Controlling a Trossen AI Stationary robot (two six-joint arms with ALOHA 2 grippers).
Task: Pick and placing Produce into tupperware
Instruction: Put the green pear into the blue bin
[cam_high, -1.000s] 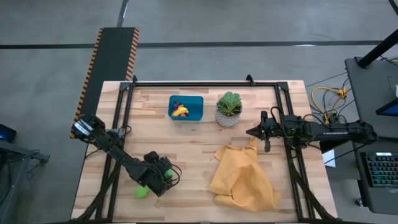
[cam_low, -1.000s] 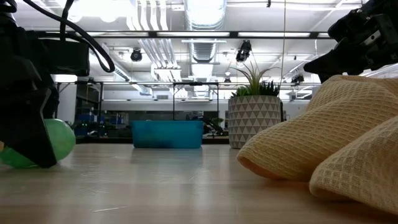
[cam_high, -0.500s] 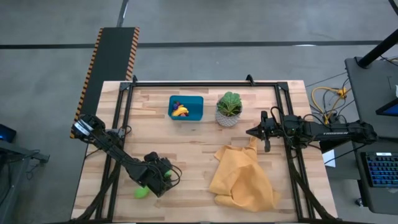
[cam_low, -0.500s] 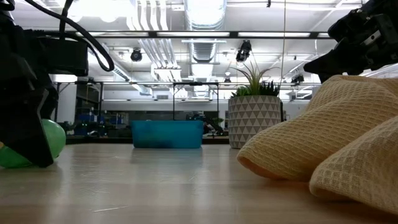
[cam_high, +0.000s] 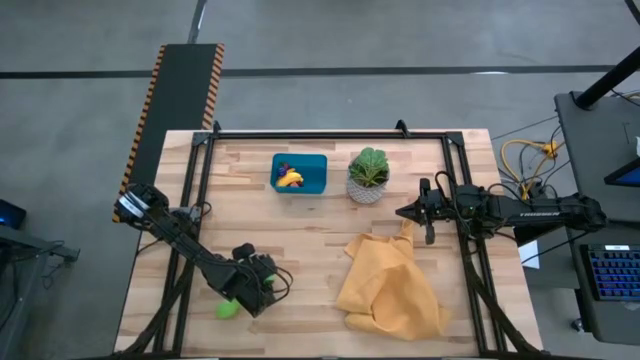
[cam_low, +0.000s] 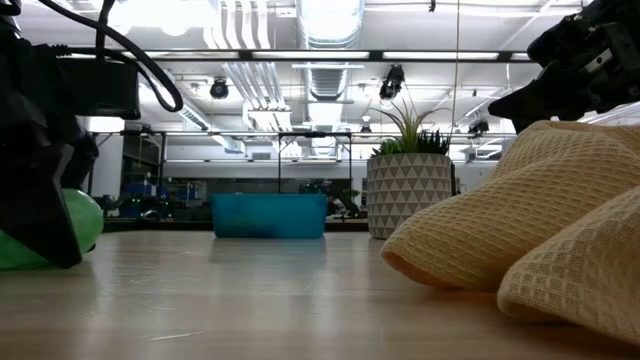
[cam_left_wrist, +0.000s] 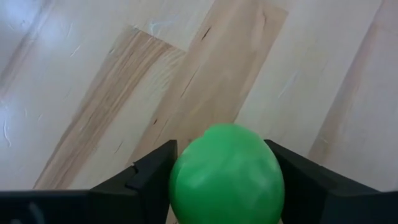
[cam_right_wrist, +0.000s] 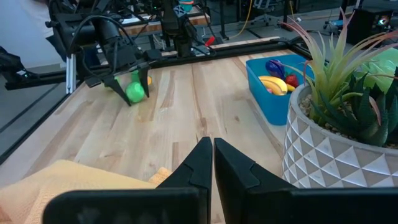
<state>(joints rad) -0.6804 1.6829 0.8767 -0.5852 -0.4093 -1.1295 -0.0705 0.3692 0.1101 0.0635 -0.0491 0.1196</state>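
A round green produce piece (cam_left_wrist: 227, 174) sits between my left gripper's (cam_left_wrist: 221, 186) fingers, near the table's near-left corner (cam_high: 228, 308). In the low view it shows behind the dark gripper (cam_low: 45, 220). The teal tupperware (cam_high: 300, 173) stands at the far middle, its base on the table. It holds the yellow banana (cam_high: 290, 180) and small red and purple pieces (cam_right_wrist: 283, 71). My right gripper (cam_high: 405, 212) is shut and hovers at the right, over the yellow cloth. My left gripper pinches the round green piece by its two opposite sides (cam_left_wrist: 177, 177), one finger (cam_left_wrist: 152, 171) on each side. The fingers come from above, slanting down. The piece's underside seems to be at table level (cam_low: 30, 262).
A potted plant in a white patterned pot (cam_high: 368, 178) stands right of the tupperware. A crumpled yellow cloth (cam_high: 390, 285) covers the near-right area. Black frame rails (cam_high: 330, 133) run along the table's edges. Bare wood lies between the left gripper and the tupperware.
My left gripper has closed on the green piece. The right arm has kept still.
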